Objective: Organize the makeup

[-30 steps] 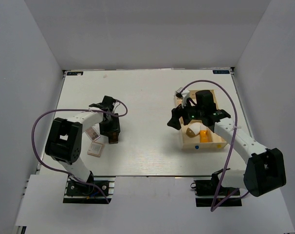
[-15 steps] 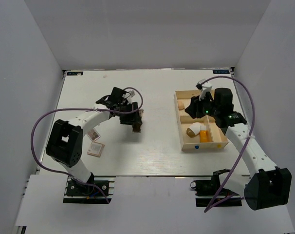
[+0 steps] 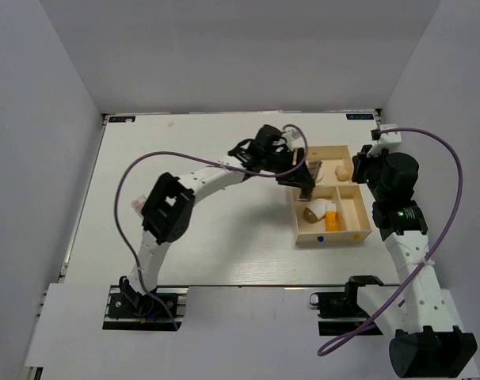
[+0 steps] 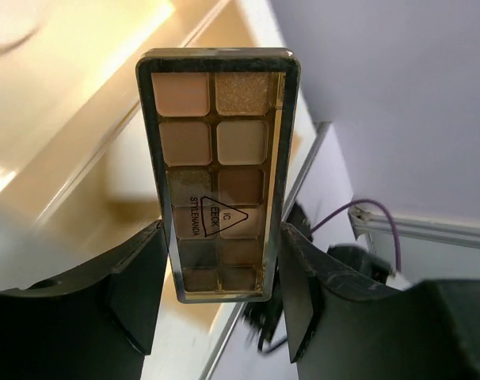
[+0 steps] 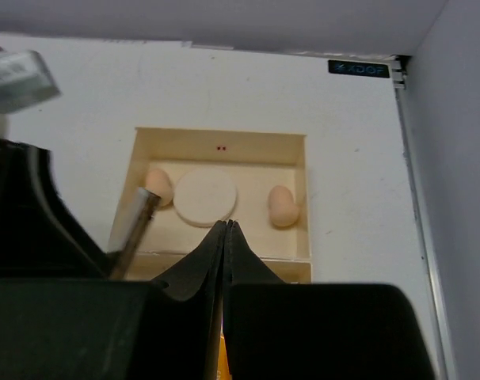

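Since the earlier frames, the brown eyeshadow palette [image 4: 220, 142] has travelled from the left-centre of the bench [image 3: 224, 253] to the left wall of the compartment box [image 3: 335, 237], right of centre in the top view. The left claw [image 4: 222, 253] clamps it across its long edges near one end. The pans face the wrist camera and most of its length projects past the fingers. The right claw [image 5: 226, 233], fingers pressed together on nothing, has withdrawn from above the box to its right rim.

We judge that the carry is nearly complete and that lowering and release remain.

Room inside the box:
- Upper compartment: the round cream puff [image 5: 208, 196] lies between the two peach egg sponges [image 5: 282, 206]. The left sponge sits just beside the palette's free end.
- Lower-left cell: this holds the teardrop sponge [image 3: 315, 210] and the orange tube [image 3: 332, 222].
- Lower-right cell: this appears bare.

We cannot tell which cell is intended. The palette hangs over the left wall close to the divider, so a tilted descent could catch either edge. Bench to the left of the box is open for retreat. The right arm crowds the right rim.
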Motion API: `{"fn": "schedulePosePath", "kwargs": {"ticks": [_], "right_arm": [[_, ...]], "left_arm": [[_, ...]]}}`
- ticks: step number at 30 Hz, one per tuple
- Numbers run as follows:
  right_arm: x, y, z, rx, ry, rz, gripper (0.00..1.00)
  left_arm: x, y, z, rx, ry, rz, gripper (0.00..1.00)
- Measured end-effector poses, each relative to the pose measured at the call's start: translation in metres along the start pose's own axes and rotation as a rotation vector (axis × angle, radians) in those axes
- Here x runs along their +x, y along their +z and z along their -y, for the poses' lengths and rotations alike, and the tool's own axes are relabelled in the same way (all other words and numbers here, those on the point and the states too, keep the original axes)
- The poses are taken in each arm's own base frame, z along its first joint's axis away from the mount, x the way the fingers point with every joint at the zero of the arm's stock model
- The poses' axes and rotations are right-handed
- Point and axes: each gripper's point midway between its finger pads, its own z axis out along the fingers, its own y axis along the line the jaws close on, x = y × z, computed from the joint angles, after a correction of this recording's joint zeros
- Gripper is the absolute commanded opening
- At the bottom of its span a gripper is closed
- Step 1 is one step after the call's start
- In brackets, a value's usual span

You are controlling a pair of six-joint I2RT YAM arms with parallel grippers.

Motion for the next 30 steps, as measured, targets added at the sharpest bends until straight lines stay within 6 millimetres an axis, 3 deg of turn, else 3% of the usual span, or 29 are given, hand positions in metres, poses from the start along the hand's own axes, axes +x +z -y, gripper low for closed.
{"fn": "schedulePosePath", "kwargs": {"ticks": [4, 9, 16, 30], "right_arm": [[-0.008, -0.009, 0.013, 0.062, 0.019, 0.037, 0.00], [-0.004, -0.015, 0.021, 0.094, 0.039, 0.047, 0.00], [0.000, -0.021, 0.030, 0.126, 0.068, 0.057, 0.00], [-0.004, -0.026, 0.031, 0.122, 0.106, 0.081, 0.00]], "left_arm": [[0.003, 0.054, 0.027, 0.094, -0.017, -0.025, 0.30], [0.018, 0.086, 0.056, 0.192, -0.066, -0.029, 0.30], [0.013, 0.105, 0.087, 0.287, -0.104, 0.023, 0.31], [0.013, 0.127, 0.086, 0.199, -0.155, 0.131, 0.31]]}}
